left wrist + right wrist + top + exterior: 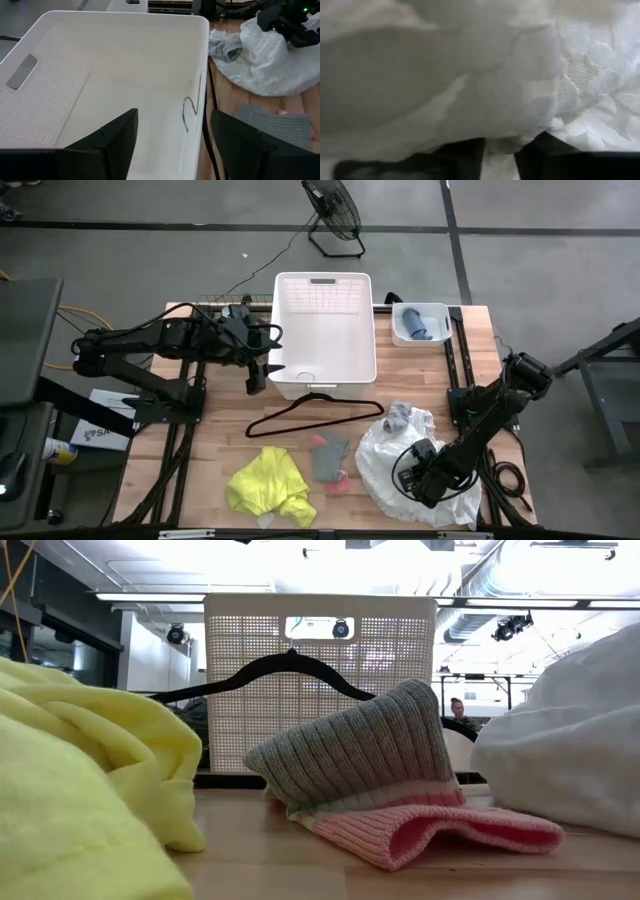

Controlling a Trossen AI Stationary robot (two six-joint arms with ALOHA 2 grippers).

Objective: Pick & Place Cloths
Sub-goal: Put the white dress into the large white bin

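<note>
the right gripper (412, 477) is down in the white cloth (450, 448) at the table's (215, 448) front right; in the right wrist view its two dark fingers (465, 152) sit close together with a fold of that white cloth (470, 75) bunched between them, so it looks pinched on the fabric, though whether the hold is firm cannot be told. the left gripper (258, 376) hangs over the basket's (325, 375) left front corner with its fingers (112, 137) spread apart and nothing between them; the left wrist view looks into the basket (125, 65), where the hanger's metal hook (189, 110) catches over the rim. the black hanger (310, 412) leans up against the front of the basket. the yellow cloth (268, 485) lies at the front left, the grey cloth (328, 455) on a pink piece (338, 485) between it and the white one. a small grey piece (400, 416) rests at the white cloth's far edge. a small tray (420, 323) with a blue piece sits right of the basket.
</note>
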